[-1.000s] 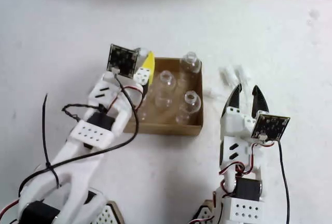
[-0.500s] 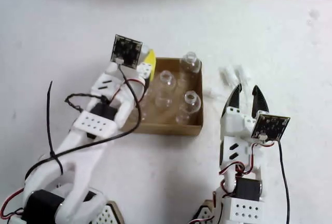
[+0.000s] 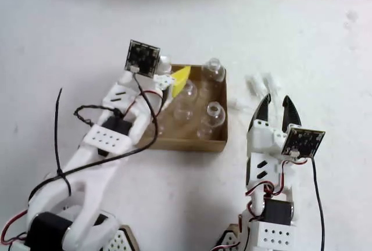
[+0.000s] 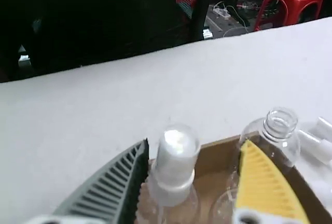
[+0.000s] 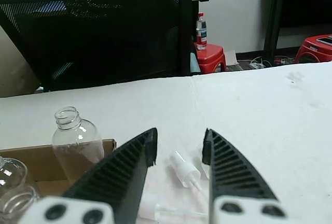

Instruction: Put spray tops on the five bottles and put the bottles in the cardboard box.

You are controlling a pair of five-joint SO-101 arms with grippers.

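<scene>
Cardboard box (image 3: 192,143) at centre of high view, with uncapped bottles (image 3: 214,111) inside and capped bottle (image 3: 164,63) in upper-left corner. Left gripper (image 4: 193,146) straddling capped bottle, jaws spread wide. Right gripper (image 3: 277,97) at lower right, jaws parted and empty, aimed at loose spray tops (image 3: 260,82) beside box. Best next: raise left gripper straight up without tipping bottle, then pinch one top squarely.

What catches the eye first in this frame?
The cardboard box of clear bottles in the middle of the table, with the left claw open around a capped bottle at its far-left corner. Loose spray tops lie right of the box, ahead of the open right claw.
</scene>
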